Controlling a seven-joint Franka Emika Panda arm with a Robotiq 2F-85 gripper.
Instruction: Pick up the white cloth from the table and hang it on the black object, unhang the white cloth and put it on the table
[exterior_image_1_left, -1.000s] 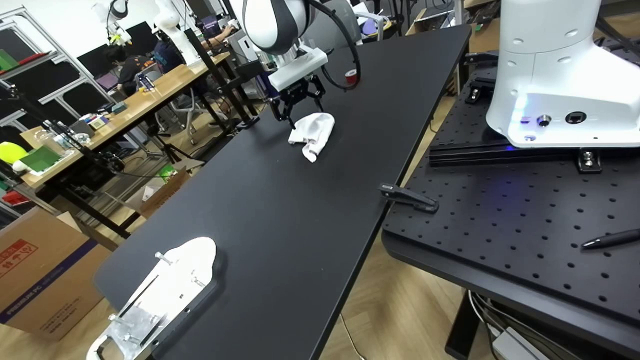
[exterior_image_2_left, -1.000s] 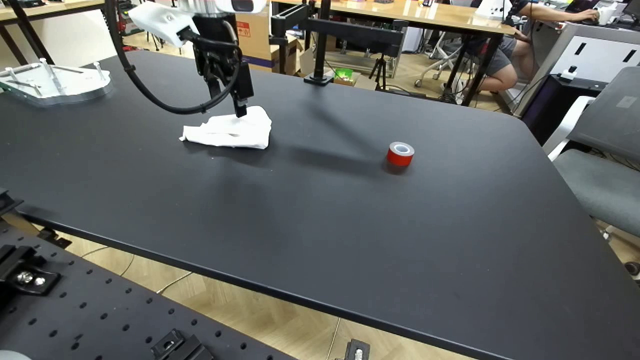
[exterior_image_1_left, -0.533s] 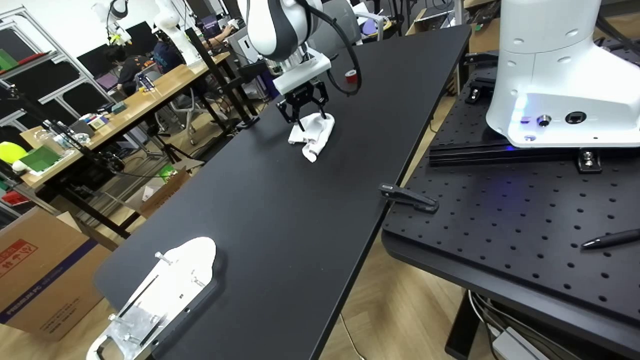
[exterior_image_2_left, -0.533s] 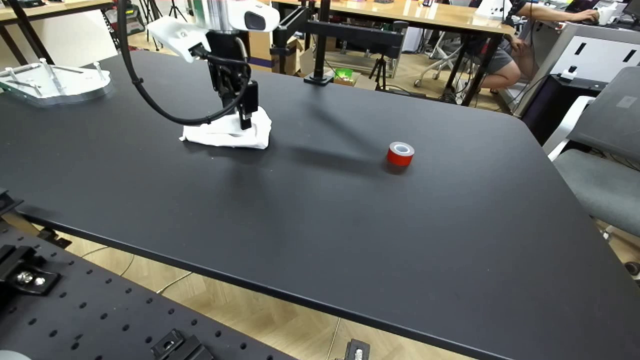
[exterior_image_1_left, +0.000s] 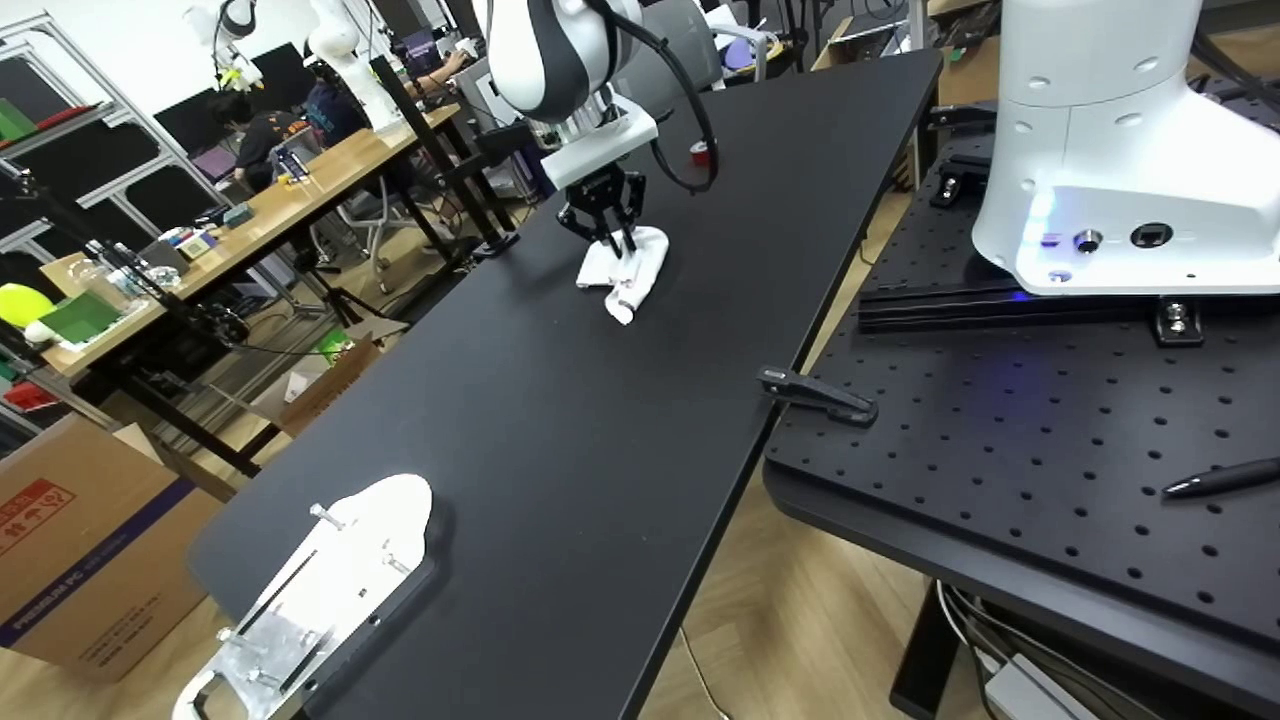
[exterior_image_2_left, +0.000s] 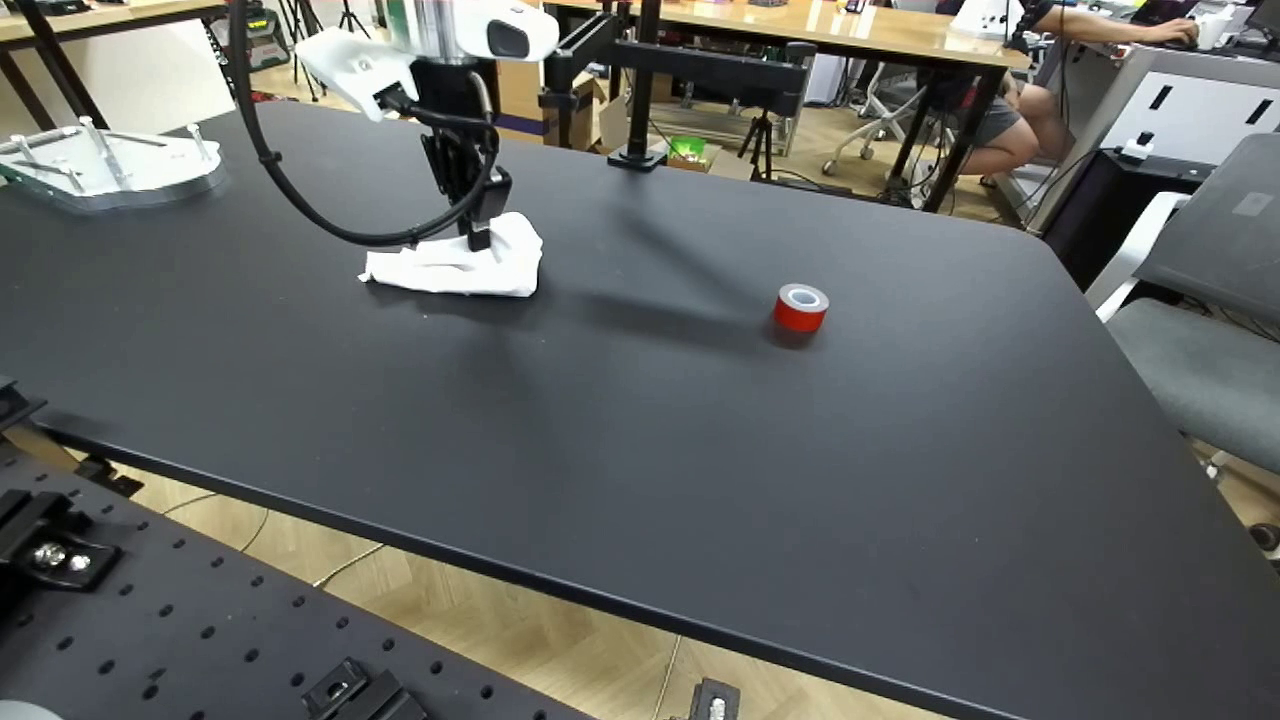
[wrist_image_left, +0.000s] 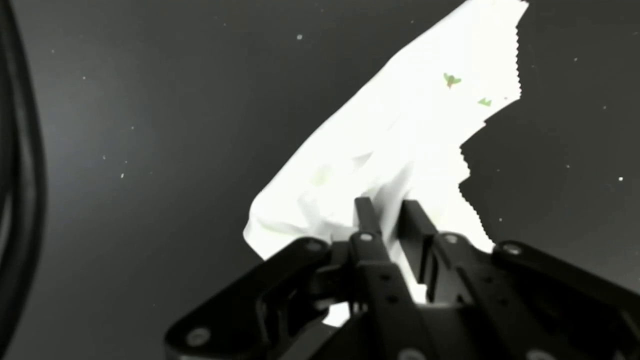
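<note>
My gripper (wrist_image_left: 389, 206) points down at the white cloth (wrist_image_left: 385, 125), which lies crumpled on the dark table (exterior_image_1_left: 560, 440). In the wrist view my two fingers (wrist_image_left: 366, 212) stand close together, their tips down at the cloth, with a narrow gap between them where a shadowed fold shows. I cannot tell whether they pinch that fold or only flank it. The cloth bears small green prints and has toothed edges along one side; it spreads past my fingers to left and right. In an exterior view a red roll of tape (exterior_image_2_left: 800, 318) sits well apart from the cloth, and a black stand (exterior_image_2_left: 641, 115) rises upright at the table's far edge, with a bar (exterior_image_2_left: 715, 66) reaching out from it sideways. A white board with standing pegs (exterior_image_1_left: 350, 560) rests near one end of the table. My black cable (wrist_image_left: 30, 150) runs down the left side of the wrist view.
</note>
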